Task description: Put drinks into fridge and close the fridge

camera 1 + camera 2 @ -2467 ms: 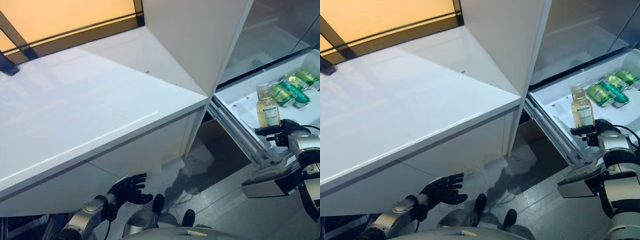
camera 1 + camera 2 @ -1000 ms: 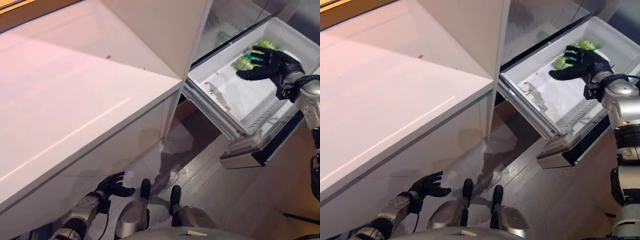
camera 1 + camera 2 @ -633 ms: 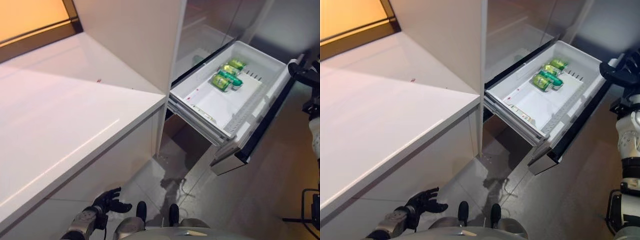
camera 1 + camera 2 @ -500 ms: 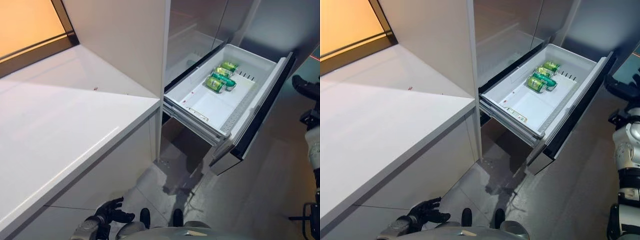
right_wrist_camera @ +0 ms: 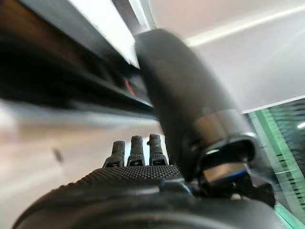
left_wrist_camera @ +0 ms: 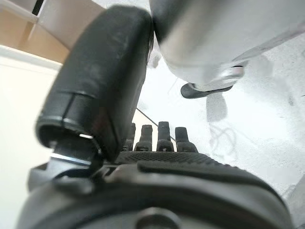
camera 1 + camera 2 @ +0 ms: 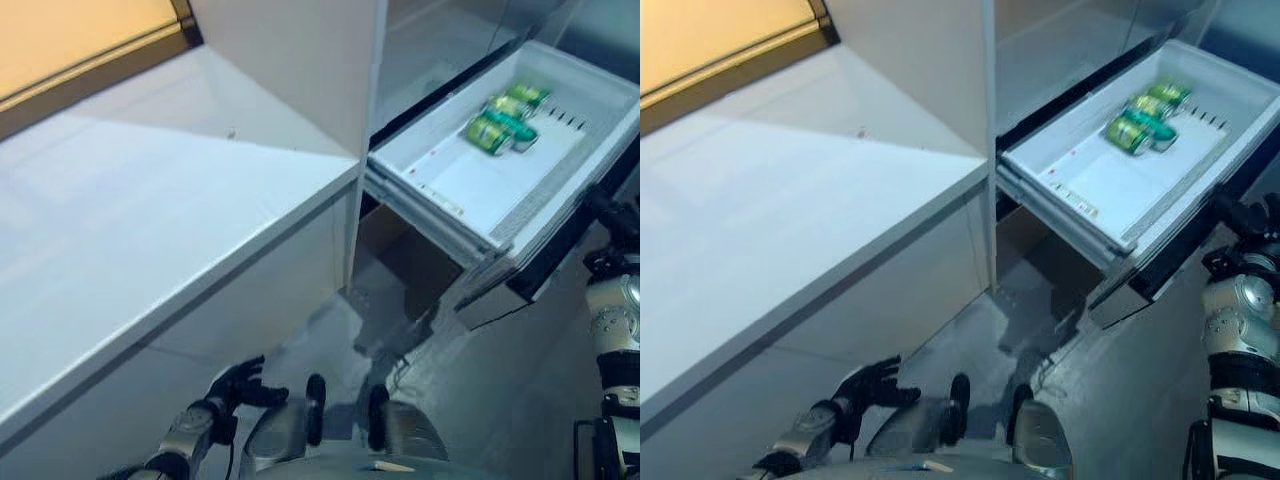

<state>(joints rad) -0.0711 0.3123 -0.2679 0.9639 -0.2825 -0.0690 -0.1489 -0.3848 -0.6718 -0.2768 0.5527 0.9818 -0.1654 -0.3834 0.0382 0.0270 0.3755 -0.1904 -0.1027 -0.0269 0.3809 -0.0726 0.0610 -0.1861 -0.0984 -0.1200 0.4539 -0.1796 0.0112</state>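
Drinks: green cans (image 7: pixel 500 118) lie on their sides in a cluster at the far end of the pulled-out fridge drawer (image 7: pixel 455 205); the exact count is hard to read here. No bottle shows in the drawer or in either hand.

Left to right: the left hand (image 7: pixel 240 382) hangs low beside the white counter (image 7: pixel 150 230), near the floor, fingers loosely spread and empty. It has no part in the present step, which likely explains its parked position.

The drawer stands fully extended from the fridge, its white tray mostly bare on the near side.

The right hand (image 7: pixel 1240 222) sits just beside the drawer's dark front panel (image 7: pixel 1180 250), fingers straight and holding nothing, apparently placed to push the front inward. Whether it touches the panel cannot be confirmed. Removing the bottle appears done; closing remains.
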